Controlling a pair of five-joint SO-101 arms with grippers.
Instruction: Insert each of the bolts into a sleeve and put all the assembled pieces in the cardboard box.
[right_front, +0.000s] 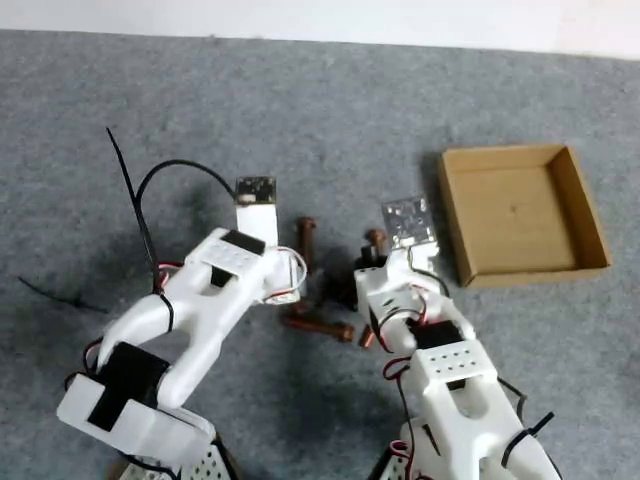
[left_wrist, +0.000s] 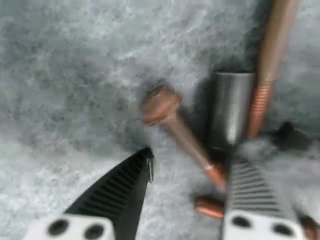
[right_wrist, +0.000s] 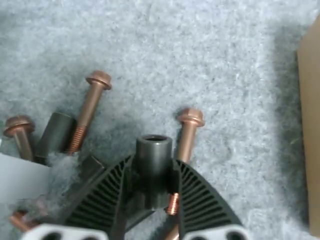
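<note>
The right claw (right_wrist: 153, 167) clamps a dark metal sleeve (right_wrist: 154, 150) at the grey counter (right_wrist: 225, 60), a copper bolt (right_wrist: 187, 132) just beside it, while the left claw (left_wrist: 192, 160) gapes wide over another bolt (left_wrist: 172, 125). Rigid and likely slippery, the bolts look best gripped mid-shank.
</note>
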